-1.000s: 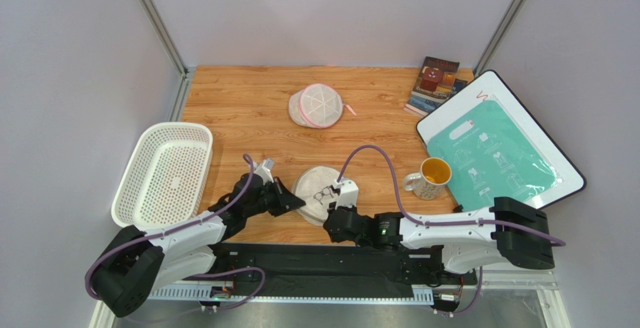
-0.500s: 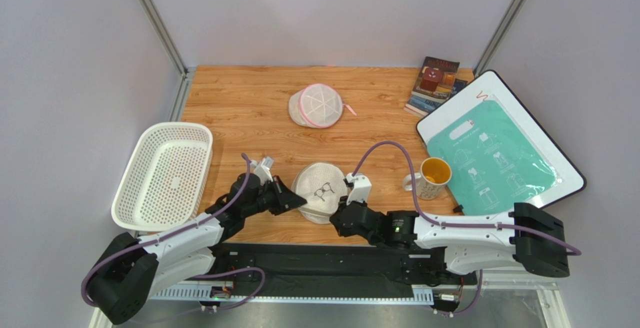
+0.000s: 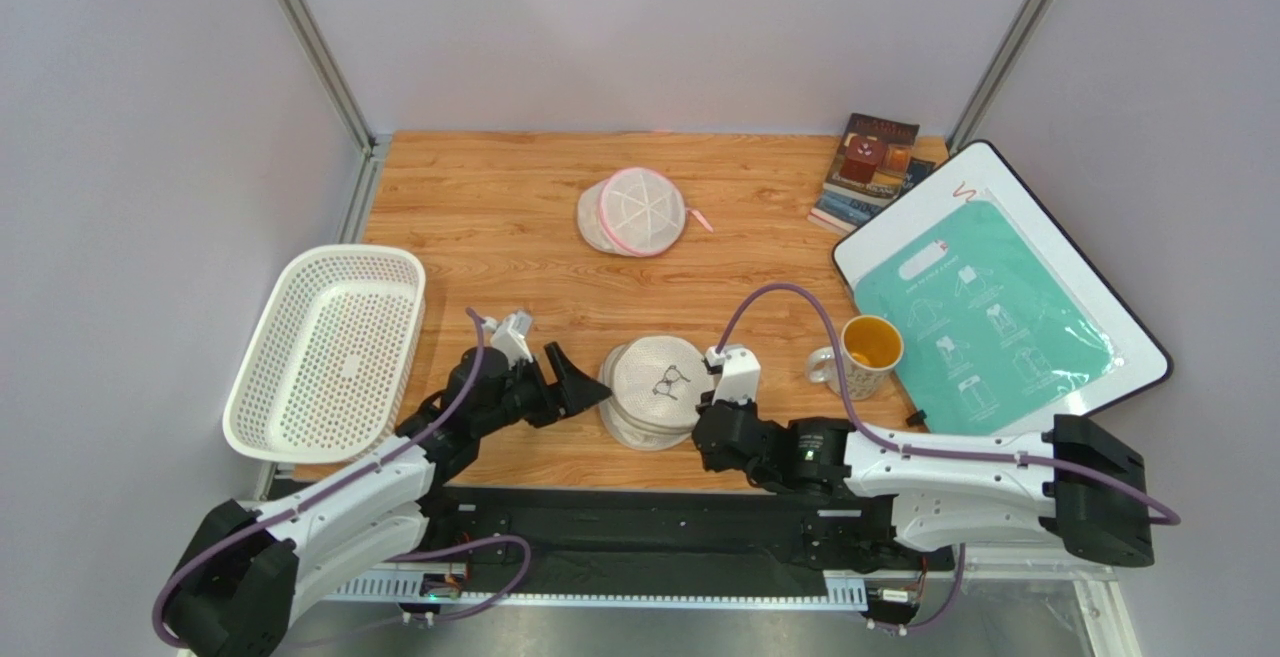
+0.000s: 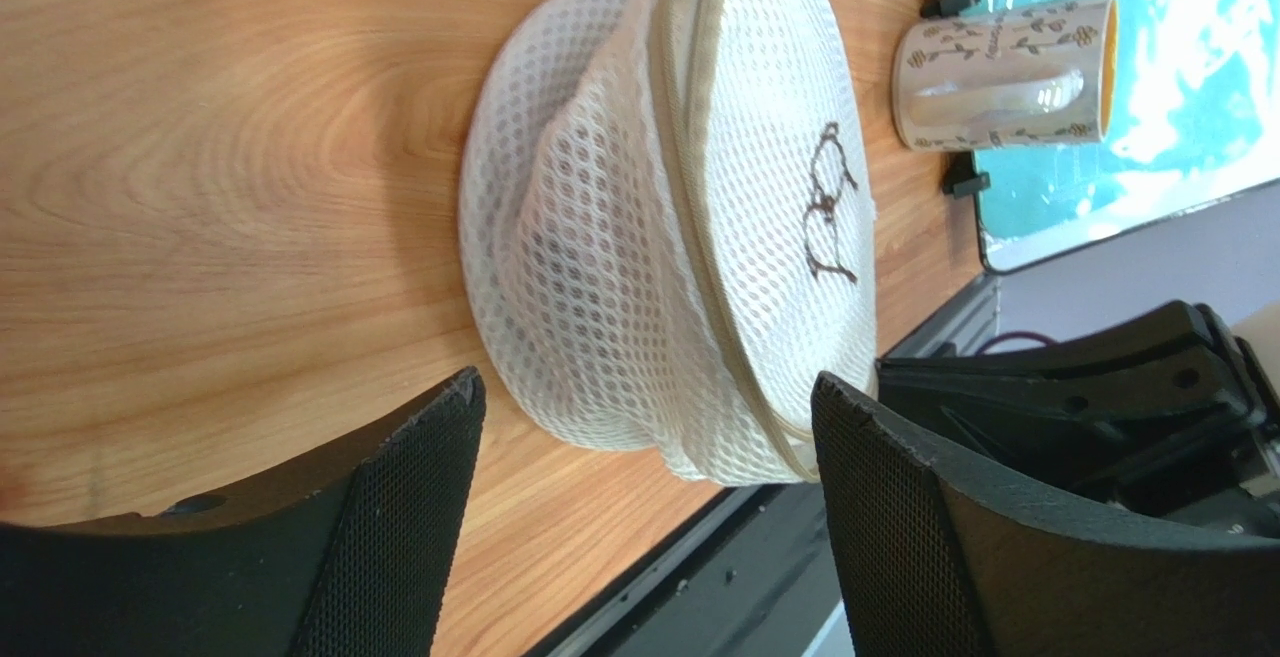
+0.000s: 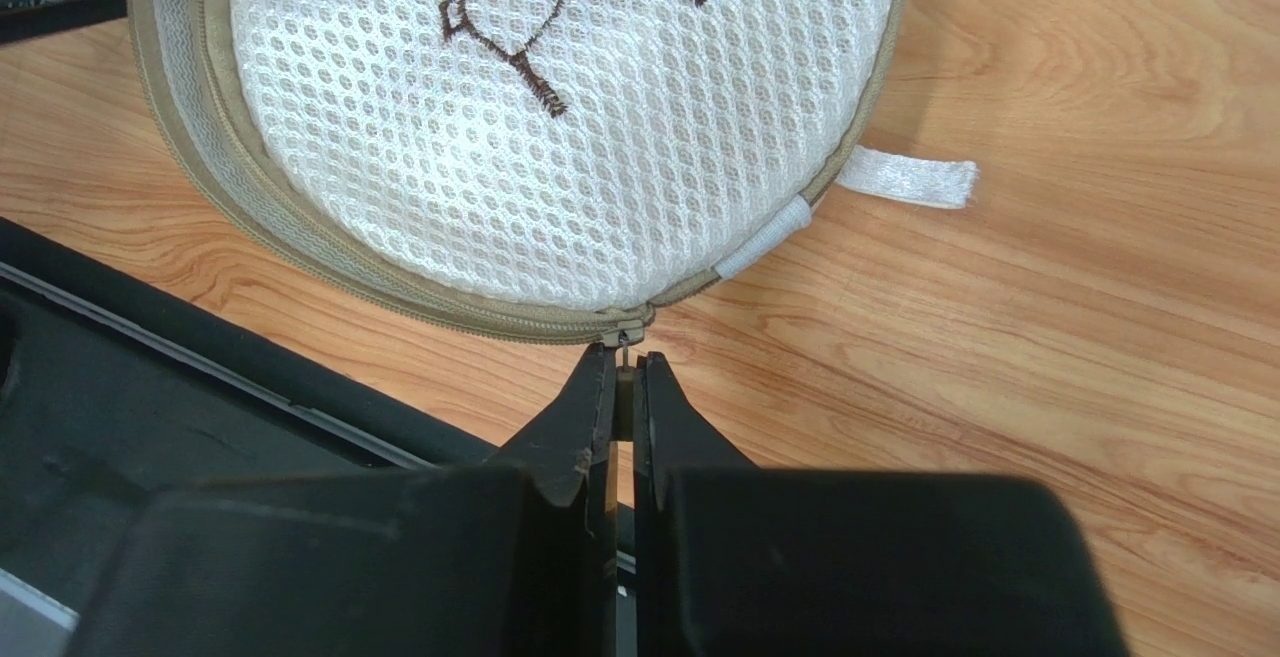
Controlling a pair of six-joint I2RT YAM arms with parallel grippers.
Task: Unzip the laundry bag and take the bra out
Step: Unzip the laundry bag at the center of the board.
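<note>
The laundry bag, a domed beige-white mesh pouch with a dark pictogram, lies near the table's front edge between both arms. In the left wrist view the laundry bag shows its side, with the zip closed along the part of the rim I see. My left gripper is open just left of the bag, its black pads apart with nothing between them. My right gripper is shut on the zip pull at the bag's near rim. The bra is hidden.
A white slotted basket sits at the left. A second round pouch with pink trim lies further back. A yellow-lined mug stands right of the bag, beside a teal-faced board. Books lie at the back right.
My left gripper has let go of the bag's left edge, opened and drawn back a little. The right gripper has moved rightward with the zip pull, and the bag has shifted right.
</note>
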